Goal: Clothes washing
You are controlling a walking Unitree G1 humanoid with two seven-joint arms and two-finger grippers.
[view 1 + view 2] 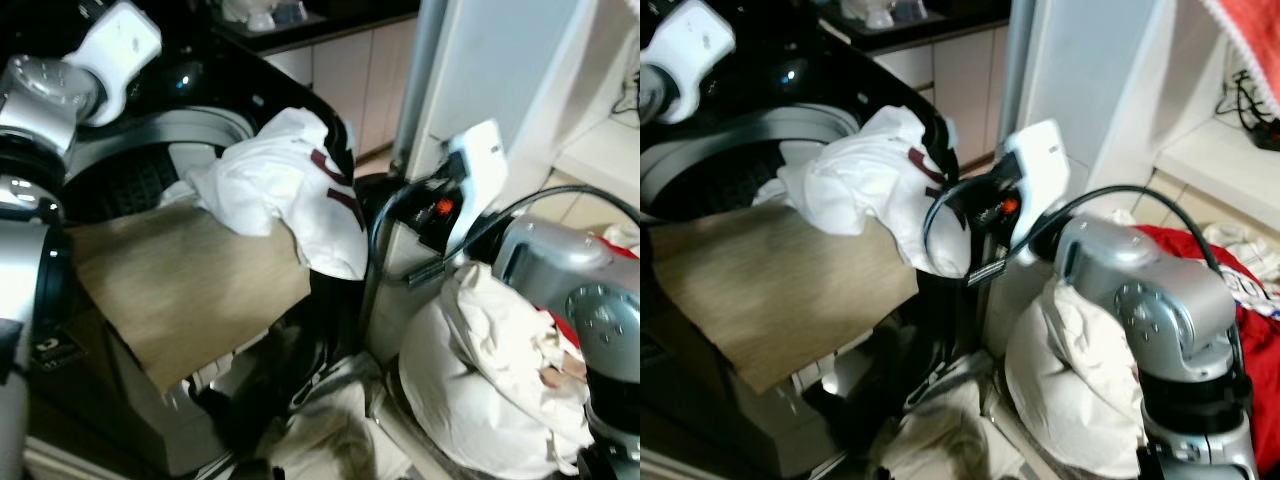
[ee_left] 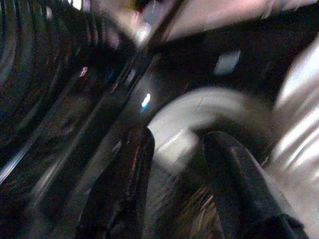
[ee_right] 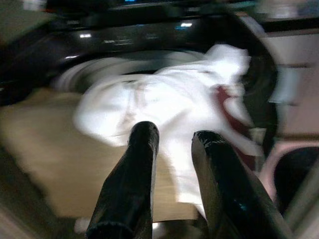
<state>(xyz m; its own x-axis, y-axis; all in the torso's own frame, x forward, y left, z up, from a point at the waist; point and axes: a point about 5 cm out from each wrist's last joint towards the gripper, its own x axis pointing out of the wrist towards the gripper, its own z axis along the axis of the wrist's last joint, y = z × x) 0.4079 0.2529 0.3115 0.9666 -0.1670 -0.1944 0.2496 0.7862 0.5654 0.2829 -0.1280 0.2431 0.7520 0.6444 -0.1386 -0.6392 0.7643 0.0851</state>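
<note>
Now the right gripper points its two black fingers, parted by a narrow gap and holding nothing, straight at the white crumpled garment with dark red markings, which lies just ahead of it and draped over the front rim of the black top-loading washing machine. Part of the garment hangs down the machine's front edge, so its long axis runs from the drum opening outward toward the right arm. That arm is bent at the elbow, forearm raised and reaching across toward the machine, and is clearly the nearer one. Beside the garment a flat tan sheet of cardboard or paper covers the machine's near corner. The left gripper is raised over the far rim of the drum, its fingers apart and empty. On the floor by the right arm sits a bulging cream laundry bundle
</note>
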